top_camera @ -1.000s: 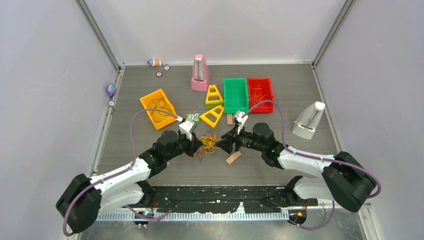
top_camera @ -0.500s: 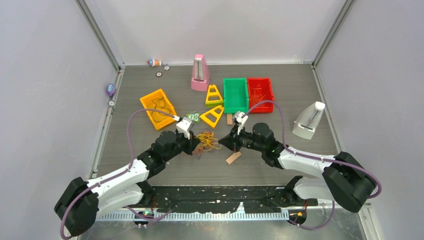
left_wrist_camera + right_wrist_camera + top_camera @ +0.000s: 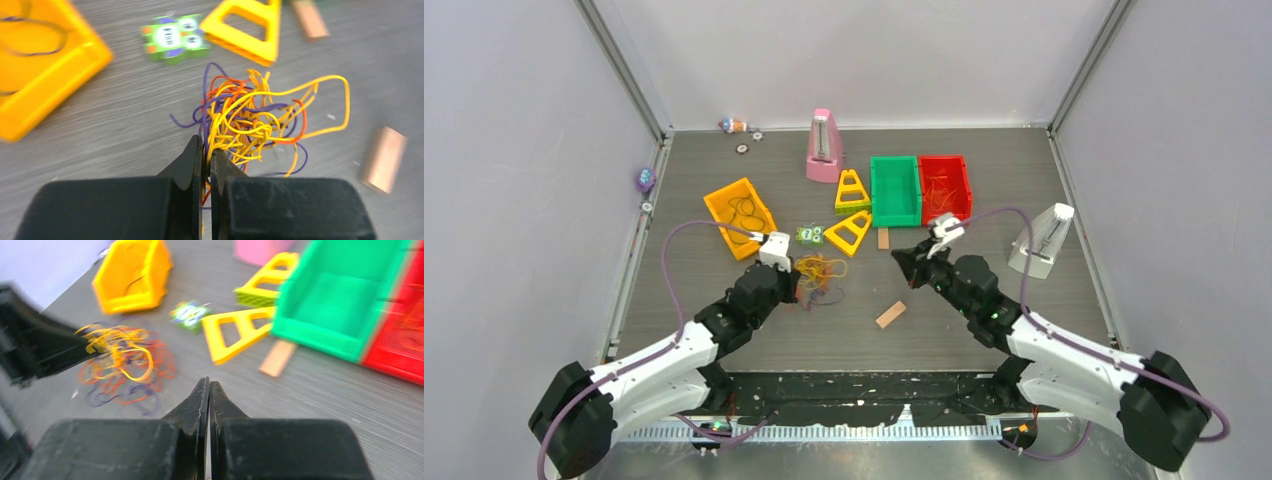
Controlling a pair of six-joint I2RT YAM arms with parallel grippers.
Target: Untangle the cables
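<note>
The cables (image 3: pixel 819 272) lay bunched near the middle of the table (image 3: pixel 984 160), at the tips of my left gripper (image 3: pixel 206 150), with my right gripper (image 3: pixel 208 385) well off to their right. Behind the tangle sat a small tile (image 3: pixel 810 235) and two triangular frames (image 3: pixel 852 207), a lone bin (image 3: pixel 721 227) to their left and paired bins (image 3: pixel 919 190) to their right. One block (image 3: pixel 890 315) lay right of the cables, nearer my bases.

The cables (image 3: pixel 250 120), yellow, orange-red and purple, form one tangled clump pinched by the left hand (image 3: pixel 206 151).
</note>
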